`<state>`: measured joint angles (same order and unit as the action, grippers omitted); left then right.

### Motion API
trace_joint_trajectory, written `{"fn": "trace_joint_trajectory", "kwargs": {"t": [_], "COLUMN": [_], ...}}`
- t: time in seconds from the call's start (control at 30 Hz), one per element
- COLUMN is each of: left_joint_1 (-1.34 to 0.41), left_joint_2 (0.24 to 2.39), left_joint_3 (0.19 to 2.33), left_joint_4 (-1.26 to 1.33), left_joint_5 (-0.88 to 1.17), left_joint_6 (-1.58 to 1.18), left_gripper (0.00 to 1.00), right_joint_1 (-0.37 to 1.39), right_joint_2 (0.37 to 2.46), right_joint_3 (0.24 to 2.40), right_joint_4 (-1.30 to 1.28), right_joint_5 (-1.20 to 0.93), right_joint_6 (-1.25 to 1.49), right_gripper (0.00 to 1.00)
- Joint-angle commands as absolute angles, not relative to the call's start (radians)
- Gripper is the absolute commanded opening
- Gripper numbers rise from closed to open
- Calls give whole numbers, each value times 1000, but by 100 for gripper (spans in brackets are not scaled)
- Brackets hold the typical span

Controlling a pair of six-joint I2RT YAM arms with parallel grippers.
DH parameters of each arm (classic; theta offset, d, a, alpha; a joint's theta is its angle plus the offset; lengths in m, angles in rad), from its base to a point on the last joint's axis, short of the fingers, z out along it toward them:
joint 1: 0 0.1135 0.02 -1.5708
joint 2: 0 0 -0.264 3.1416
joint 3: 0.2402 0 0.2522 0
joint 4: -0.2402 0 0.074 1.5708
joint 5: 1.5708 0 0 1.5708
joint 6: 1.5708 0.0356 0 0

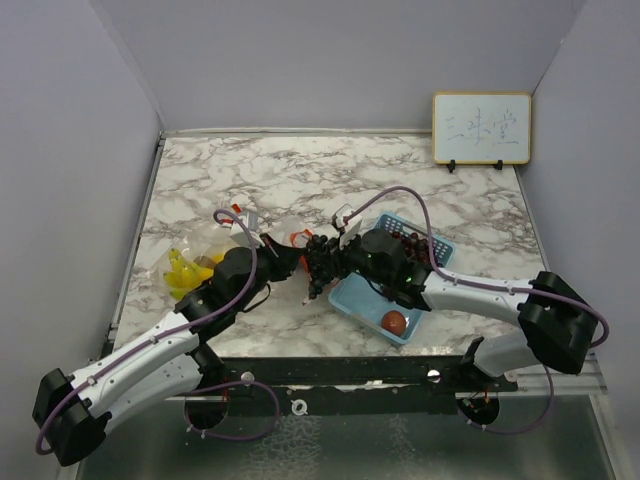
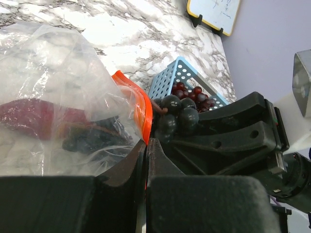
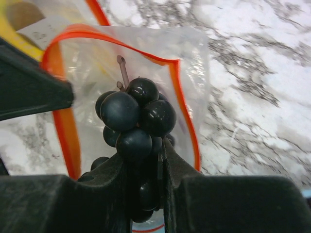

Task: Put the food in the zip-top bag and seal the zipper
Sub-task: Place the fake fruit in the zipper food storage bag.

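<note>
We see the bag (image 2: 53,73) as clear crinkled plastic film, grapes (image 3: 133,116) smooth with soft gloss, counter (image 1: 300,170) marble-look, basket (image 1: 350,297) light blue plastic, right gripper (image 3: 146,160) matt black.

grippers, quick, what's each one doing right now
left gripper: shut, pinching the orange rim of the zip-top bag
right gripper: shut on the dark grape cluster, held at the bag's mouth

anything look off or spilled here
Nothing stands out. The right gripper holds the grapes at the mouth of the bag, the left gripper pinches its rim, and the red fruit sits in the basket. Nothing spilled.
</note>
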<state>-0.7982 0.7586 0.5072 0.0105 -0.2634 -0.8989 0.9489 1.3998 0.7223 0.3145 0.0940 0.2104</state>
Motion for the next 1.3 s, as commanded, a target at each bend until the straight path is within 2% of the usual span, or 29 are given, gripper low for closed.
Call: {"fn": "trace_joint_trajectory", "kwargs": {"t": [0.0, 0.23, 0.37, 0.47, 0.5, 0.7, 0.77, 0.93, 1.1, 1.2, 1.27], "left_joint_1": [-793, -793, -794, -794, -793, -793, -793, -793, -794, -793, -794], "left_joint_2": [752, 784, 775, 749, 734, 652, 637, 634, 670, 705, 728], "left_joint_3": [530, 528, 533, 534, 533, 508, 506, 508, 493, 482, 486], "left_joint_4": [58, 89, 119, 109, 94, 2, -20, -61, -30, 5, 8], "left_joint_5": [-250, -194, -133, -119, -130, -236, -260, -310, -302, -284, -279], "left_joint_6": [-888, -875, -866, -867, -869, -889, -890, -890, -894, -900, -898], "left_gripper": [0, 0, 0, 0, 0, 0, 0, 0, 0, 0, 0], "right_joint_1": [953, 952, 953, 952, 953, 952, 952, 953, 953, 953, 952], "right_joint_2": [1456, 1643, 1737, 1774, 1776, 1716, 1675, 1483, 1318, 1281, 1259], "right_joint_3": [759, 893, 956, 1017, 1029, 1026, 1009, 880, 854, 881, 884], "right_joint_4": [421, 362, 299, 150, 108, 4, 22, 187, 180, 110, 54], "right_joint_5": [-121, -207, -12, 263, 338, 519, 471, 178, -4, -28, 105], "right_joint_6": [159, 163, 232, 339, 359, 403, 375, 283, 256, 267, 320], "right_gripper": [3, 4, 6, 9, 13, 71, 82, 89, 91, 91, 90]}}
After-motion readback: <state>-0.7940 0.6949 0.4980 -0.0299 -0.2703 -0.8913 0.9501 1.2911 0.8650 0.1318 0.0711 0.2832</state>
